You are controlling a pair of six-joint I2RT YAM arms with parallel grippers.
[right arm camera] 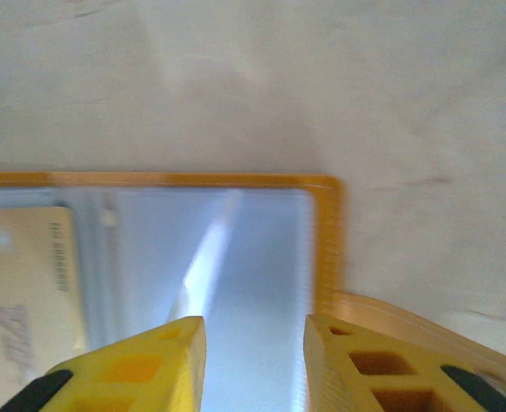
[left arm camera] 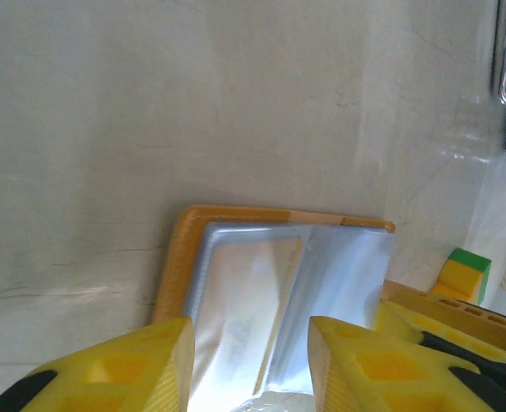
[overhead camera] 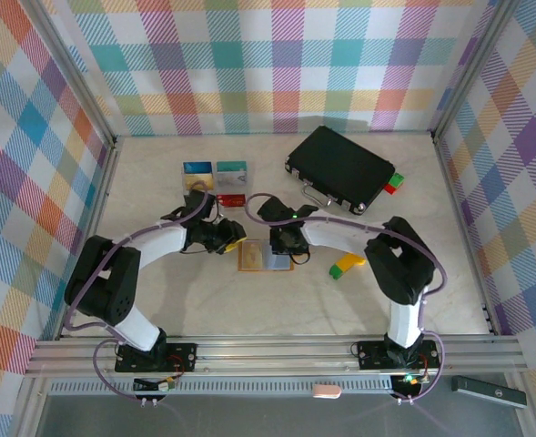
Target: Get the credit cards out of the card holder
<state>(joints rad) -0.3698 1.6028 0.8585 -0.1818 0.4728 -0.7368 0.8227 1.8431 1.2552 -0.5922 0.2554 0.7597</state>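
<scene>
The card holder point(overhead camera: 252, 261) lies open on the table, orange-rimmed with grey-blue pockets point(left arm camera: 235, 292). My left gripper point(overhead camera: 232, 244) is at its left end and my right gripper point(overhead camera: 282, 244) at its right end. In the left wrist view, the left gripper point(left arm camera: 251, 330) has its fingers point(left arm camera: 124, 369) apart, with the holder's shiny pockets lying flat beyond them. The right gripper point(right arm camera: 254, 326) stands open over the pocket point(right arm camera: 235, 257), near the orange rim point(right arm camera: 326, 249). A cream card point(right arm camera: 21, 283) sits in a pocket. Three credit cards lie behind: blue-and-yellow point(overhead camera: 197, 171), teal point(overhead camera: 231, 170), red point(overhead camera: 232, 199).
A large black case point(overhead camera: 340, 168) with a metal handle lies at the back right, with small green and red blocks point(overhead camera: 393, 182) at its corner. A green-and-yellow block point(overhead camera: 348, 265) lies right of the holder. Checked walls enclose the table on three sides.
</scene>
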